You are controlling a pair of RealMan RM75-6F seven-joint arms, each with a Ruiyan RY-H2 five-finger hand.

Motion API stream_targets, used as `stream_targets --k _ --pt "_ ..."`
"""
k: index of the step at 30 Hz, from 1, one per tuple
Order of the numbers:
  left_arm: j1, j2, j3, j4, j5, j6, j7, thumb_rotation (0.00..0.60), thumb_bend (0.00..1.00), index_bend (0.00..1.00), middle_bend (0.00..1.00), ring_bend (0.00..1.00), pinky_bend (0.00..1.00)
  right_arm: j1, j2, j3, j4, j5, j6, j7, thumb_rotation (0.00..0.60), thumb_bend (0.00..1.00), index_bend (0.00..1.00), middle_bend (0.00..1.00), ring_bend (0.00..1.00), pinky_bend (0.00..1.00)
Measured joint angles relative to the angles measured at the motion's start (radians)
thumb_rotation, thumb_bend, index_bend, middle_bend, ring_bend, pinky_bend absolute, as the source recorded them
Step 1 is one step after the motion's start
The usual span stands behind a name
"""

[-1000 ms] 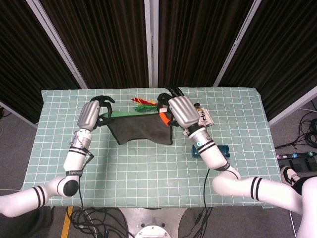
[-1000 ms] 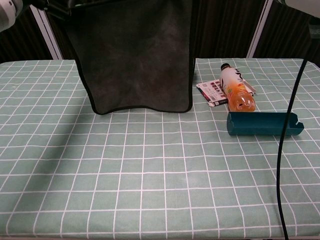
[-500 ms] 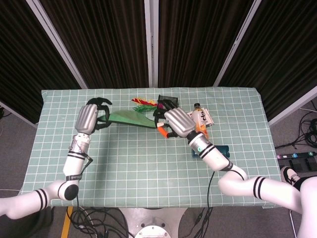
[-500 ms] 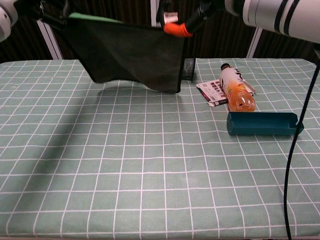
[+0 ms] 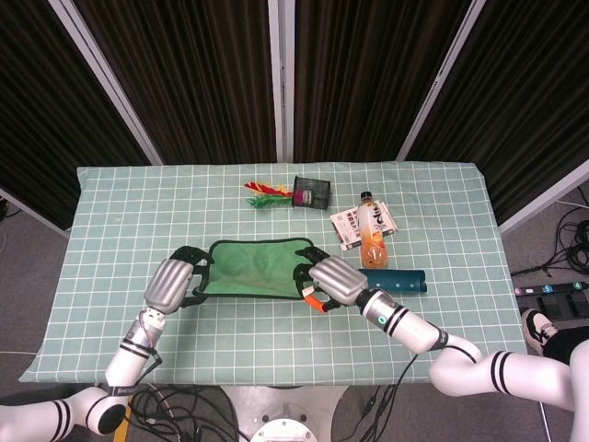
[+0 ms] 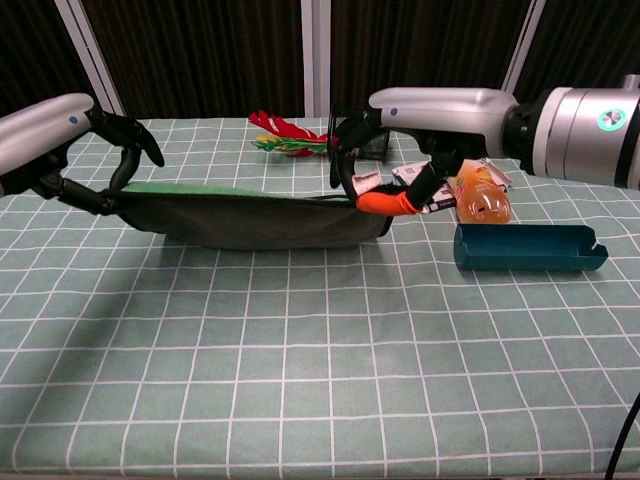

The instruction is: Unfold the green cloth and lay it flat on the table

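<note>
A table with a green checked cover fills the middle of both views, with dark curtains behind it along the top of the frame. The green cloth is spread open at the centre of the head view, stretched between the two hands; in the chest view it hangs just above the table, sagging in the middle. The left hand grips the cloth's left edge, left of centre. The right hand pinches the right edge, just right of centre. A dark teal tray lies at centre right, touching an orange bottle that rests on a printed packet. A black mesh cup sits at upper centre, with red and green feathers beside it.
</note>
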Motion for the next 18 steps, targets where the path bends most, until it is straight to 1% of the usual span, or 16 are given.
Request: stream_targets --k 7,9,10,12,13,14,15,16,17,18 --pt "0.034 -0.019 0.048 -0.008 0.037 -0.002 0.056 0.600 0.39 0.78 0.45 0.27 0.22 -0.030 -0.010 -0.055 -0.004 -0.033 0.013 -0.024 0.600 0.54 0.87 0.30 0.01 0.01" --pt "0.038 -0.022 0.054 -0.007 0.036 -0.010 0.065 0.600 0.37 0.75 0.44 0.27 0.22 -0.039 -0.021 -0.070 0.003 -0.041 0.017 -0.033 0.600 0.51 0.87 0.30 0.01 0.01" --pt "0.040 -0.022 0.057 -0.009 0.035 -0.018 0.074 0.600 0.36 0.73 0.44 0.27 0.22 -0.042 -0.027 -0.076 0.008 -0.044 0.019 -0.037 0.600 0.47 0.85 0.28 0.00 0.01" --pt "0.042 -0.020 0.063 -0.016 0.030 -0.031 0.093 0.600 0.32 0.64 0.41 0.27 0.22 -0.048 -0.036 -0.087 0.018 -0.049 0.021 -0.052 0.592 0.36 0.77 0.25 0.00 0.00" --pt "0.043 -0.018 0.068 -0.024 0.026 -0.041 0.109 0.600 0.28 0.58 0.40 0.27 0.22 -0.051 -0.040 -0.091 0.022 -0.051 0.022 -0.060 0.568 0.26 0.66 0.22 0.00 0.00" --pt "0.043 -0.016 0.070 -0.031 0.023 -0.048 0.122 0.600 0.23 0.50 0.38 0.27 0.22 -0.054 -0.044 -0.095 0.027 -0.052 0.023 -0.071 0.541 0.18 0.47 0.19 0.00 0.00" --pt "0.043 -0.013 0.073 -0.039 0.019 -0.057 0.136 0.600 0.19 0.44 0.36 0.26 0.22 -0.058 -0.049 -0.100 0.031 -0.052 0.025 -0.085 0.497 0.09 0.25 0.16 0.00 0.00" --pt "0.043 -0.008 0.076 -0.053 0.011 -0.070 0.156 0.600 0.16 0.38 0.33 0.25 0.22 -0.062 -0.053 -0.104 0.033 -0.052 0.026 -0.097 0.452 0.03 0.16 0.14 0.00 0.00" --pt "0.042 -0.004 0.078 -0.065 0.004 -0.081 0.172 0.600 0.12 0.33 0.31 0.24 0.22 -0.066 -0.056 -0.108 0.034 -0.051 0.029 -0.109 0.412 0.00 0.19 0.11 0.00 0.00" --pt "0.042 0.000 0.079 -0.079 -0.003 -0.091 0.187 0.600 0.10 0.29 0.29 0.23 0.21 -0.071 -0.059 -0.112 0.035 -0.052 0.033 -0.126 0.382 0.00 0.25 0.09 0.00 0.00"
